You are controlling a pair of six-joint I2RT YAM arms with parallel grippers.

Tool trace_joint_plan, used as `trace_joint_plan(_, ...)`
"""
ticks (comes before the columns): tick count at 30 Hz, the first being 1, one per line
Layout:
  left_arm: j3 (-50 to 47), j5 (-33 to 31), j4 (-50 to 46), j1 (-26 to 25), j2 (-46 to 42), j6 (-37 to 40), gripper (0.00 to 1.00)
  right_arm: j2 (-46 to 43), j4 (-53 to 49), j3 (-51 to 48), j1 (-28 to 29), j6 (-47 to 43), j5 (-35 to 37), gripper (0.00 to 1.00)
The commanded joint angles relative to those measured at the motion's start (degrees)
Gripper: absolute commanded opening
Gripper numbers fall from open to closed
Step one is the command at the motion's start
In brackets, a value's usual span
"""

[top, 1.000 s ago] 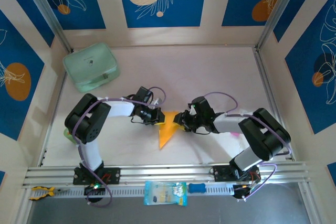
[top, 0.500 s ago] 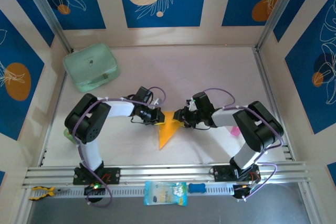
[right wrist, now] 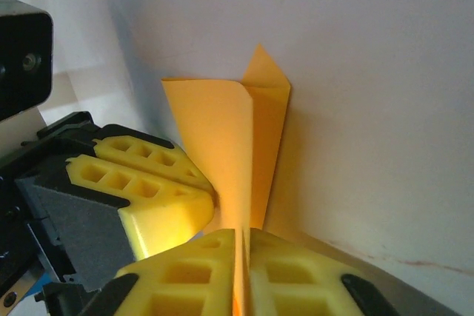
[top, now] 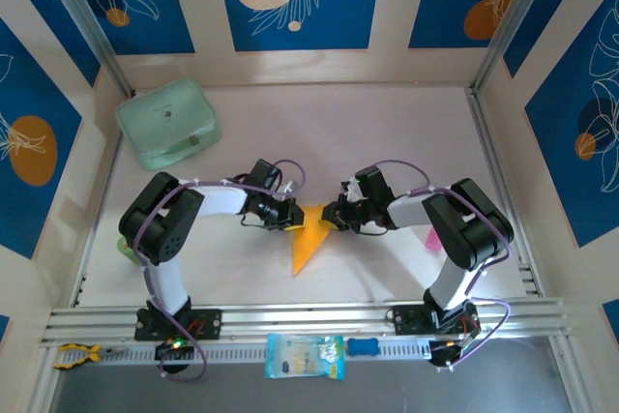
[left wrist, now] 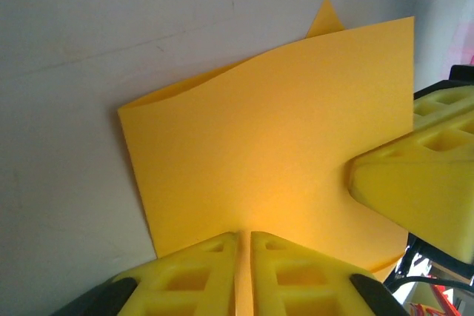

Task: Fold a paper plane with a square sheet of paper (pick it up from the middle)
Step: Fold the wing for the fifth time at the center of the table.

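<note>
The square sheet of paper (top: 309,241) is orange-yellow and folded into a narrow pointed paper plane shape, its tip toward the near edge of the table. Its upper part stands up between the two grippers. From the left, my left gripper (top: 293,217) is shut on the paper's edge; the left wrist view has the paper (left wrist: 274,160) running into the thin slit between the fingers (left wrist: 200,271). My right gripper (top: 333,219) is shut on the opposite edge. In the right wrist view the paper (right wrist: 226,138) stands on edge, pinched between the fingers (right wrist: 296,271).
A mint-green case (top: 167,124) lies at the back left. A pale blue packet (top: 305,356) and a blue object (top: 363,346) sit on the front rail. A pink object (top: 432,239) lies beside the right arm. Panelled walls enclose the table.
My right gripper has shut on the paper's right edge, and the right arm has drawn in slightly to the left. The left arm has hardly moved.
</note>
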Motion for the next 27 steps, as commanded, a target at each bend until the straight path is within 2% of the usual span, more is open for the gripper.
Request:
trace_joint_plan(1, 0.65, -1.97, -4.38, 0.94, -1.08, 1.2, 0.17, -1.44, -0.4, -0.39, -0.18, 0.03, -0.67, 0.07)
trace_joint_plan(4, 0.67, -2.15, -4.48, 0.97, -3.48, 1.13, 0.28, -3.49, 0.43, -2.16, 0.12, 2.4, 2.28, 0.04)
trace_joint_plan(9, -0.03, -3.81, -4.87, 0.96, -7.46, 1.6, 0.34, -7.95, 2.08, -5.98, 0.38, 8.08, 8.49, 0.03)
trace_joint_plan(21, -3.7, -7.22, -4.63, 0.91, -15.48, 2.34, 0.37, -20.61, 1.07, -14.2, 3.76, 21.79, 23.76, 0.03)
trace_joint_plan(27, -5.72, -7.01, -2.63, 0.3, -18.38, 3.18, 0.39, -21.47, 0.37, -13.73, 5.91, 23.99, 25.84, 0.05)
